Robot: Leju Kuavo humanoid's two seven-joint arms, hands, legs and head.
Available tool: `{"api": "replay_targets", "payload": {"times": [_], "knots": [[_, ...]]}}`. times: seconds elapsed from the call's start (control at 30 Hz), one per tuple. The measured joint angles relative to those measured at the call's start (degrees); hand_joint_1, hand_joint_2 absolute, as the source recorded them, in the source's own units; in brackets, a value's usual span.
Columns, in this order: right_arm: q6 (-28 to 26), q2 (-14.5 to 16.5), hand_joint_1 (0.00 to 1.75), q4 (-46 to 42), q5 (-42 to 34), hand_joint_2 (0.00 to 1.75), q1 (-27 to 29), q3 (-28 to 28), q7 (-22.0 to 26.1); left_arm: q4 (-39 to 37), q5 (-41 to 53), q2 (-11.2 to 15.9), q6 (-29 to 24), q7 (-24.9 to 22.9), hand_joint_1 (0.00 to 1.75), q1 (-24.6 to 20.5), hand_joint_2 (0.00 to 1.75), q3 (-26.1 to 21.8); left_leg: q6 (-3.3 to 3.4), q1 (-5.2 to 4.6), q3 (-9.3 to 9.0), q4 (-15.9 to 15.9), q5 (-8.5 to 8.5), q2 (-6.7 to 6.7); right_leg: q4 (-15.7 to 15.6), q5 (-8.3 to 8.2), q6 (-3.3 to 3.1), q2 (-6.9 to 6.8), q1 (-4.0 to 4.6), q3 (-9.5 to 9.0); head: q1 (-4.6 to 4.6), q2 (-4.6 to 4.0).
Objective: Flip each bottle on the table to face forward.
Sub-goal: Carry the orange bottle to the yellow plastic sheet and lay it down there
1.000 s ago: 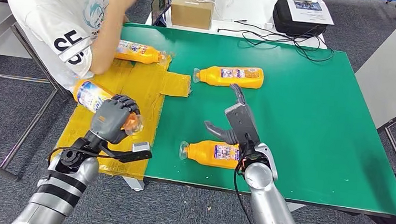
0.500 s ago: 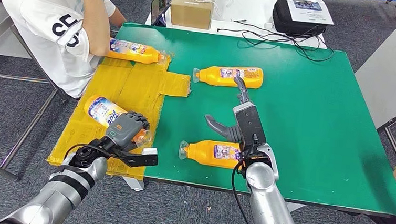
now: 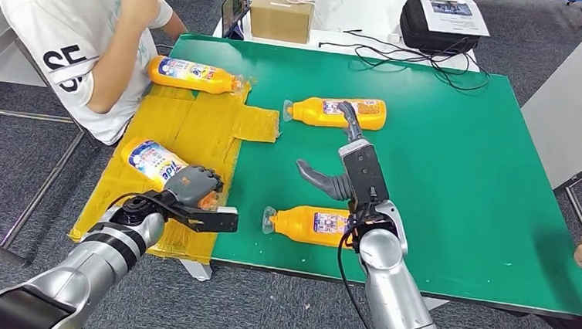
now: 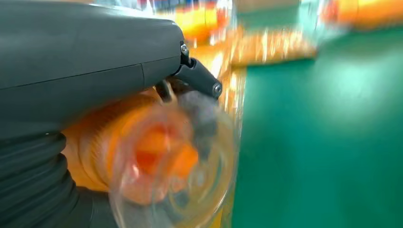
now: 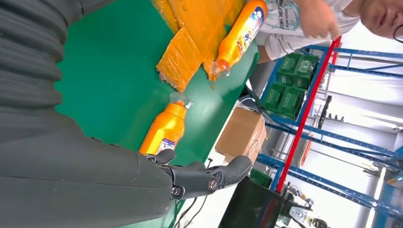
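Left hand (image 3: 196, 186) grips a held bottle (image 3: 156, 163) near its neck, fingers wrapped around it — the bottle lies tilted over the yellow mat (image 3: 198, 127) at the worktop's (image 3: 458, 168) left edge, base toward 10 o'clock. In the left wrist view the clear cap end (image 4: 171, 166) is blurred, close against the fingers (image 4: 199, 80).

Right hand (image 3: 346, 164) is open and holds nothing: fingers extended toward 12 o'clock, thumb spread toward 9 o'clock. It hovers between two bottles lying on the green surface. The near bottle (image 3: 307, 224) lies just behind the wrist, close to the front edge, cap toward 9 o'clock. The middle bottle (image 3: 330, 111) lies beyond the fingertips, cap toward 9 o'clock, just beside the mat's right edge.

A far bottle (image 3: 190, 74) lies on the mat's far edge, cap toward 3 o'clock, next to a seated person (image 3: 73, 33) at the left side.

Green surface from the right hand toward 3 o'clock is bare up to the right edge. Cables (image 3: 419, 57) lie at the far edge, toward 1 o'clock.
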State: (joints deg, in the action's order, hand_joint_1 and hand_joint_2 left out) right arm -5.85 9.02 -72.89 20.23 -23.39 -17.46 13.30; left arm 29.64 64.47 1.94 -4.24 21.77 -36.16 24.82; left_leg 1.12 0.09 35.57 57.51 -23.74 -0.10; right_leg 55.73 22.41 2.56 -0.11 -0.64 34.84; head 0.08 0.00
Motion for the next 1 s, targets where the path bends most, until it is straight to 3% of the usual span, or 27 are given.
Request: {"api": "replay_targets", "payload": {"times": [0.3, 0.53, 0.83, 1.0], "knots": [[0.5, 0.0, 0.0, 0.9, -0.6, 1.75, -0.7, -0.2, -0.4, -2.3, -1.4, -0.1, 1.5, 0.5, 0.0, -1.4, 1.75, 0.2, 0.0, 0.0, 0.0, 0.0, 0.0, -0.02, 0.0, 0.01, 0.0, 0.0, -0.01, -0.01, 0.01, 0.0], [1.0, 0.0, 0.0, 1.8, -0.8, 1.75, -0.9, -0.3, -0.6, -1.8, -6.0, -0.2, -1.1, 3.8, 0.0, -0.8, 1.75, 0.1, 0.0, 0.0, 0.01, 0.0, 0.0, -0.03, 0.0, 0.01, 0.0, -0.01, 0.0, 0.0, 0.01, 0.0], [1.0, 0.0, 0.0, 2.7, -0.8, 1.75, -1.0, -0.4, -1.0, 4.2, -13.5, -0.2, -2.4, 7.9, 0.0, 2.6, 1.75, -2.5, 0.0, 0.0, 0.06, 0.0, 0.0, -0.02, 0.0, 0.01, 0.0, -0.02, -0.01, 0.03, 0.01, 0.0], [0.9, -0.3, 0.0, 3.2, -0.9, 1.75, -1.0, -0.4, -1.1, 12.8, -22.5, 0.0, 0.9, 10.9, 0.0, 6.4, 1.75, -6.3, 0.0, 0.0, 0.07, 0.0, -0.01, -0.02, 0.0, 0.01, 0.0, -0.02, -0.01, 0.03, 0.01, 0.0]]}}
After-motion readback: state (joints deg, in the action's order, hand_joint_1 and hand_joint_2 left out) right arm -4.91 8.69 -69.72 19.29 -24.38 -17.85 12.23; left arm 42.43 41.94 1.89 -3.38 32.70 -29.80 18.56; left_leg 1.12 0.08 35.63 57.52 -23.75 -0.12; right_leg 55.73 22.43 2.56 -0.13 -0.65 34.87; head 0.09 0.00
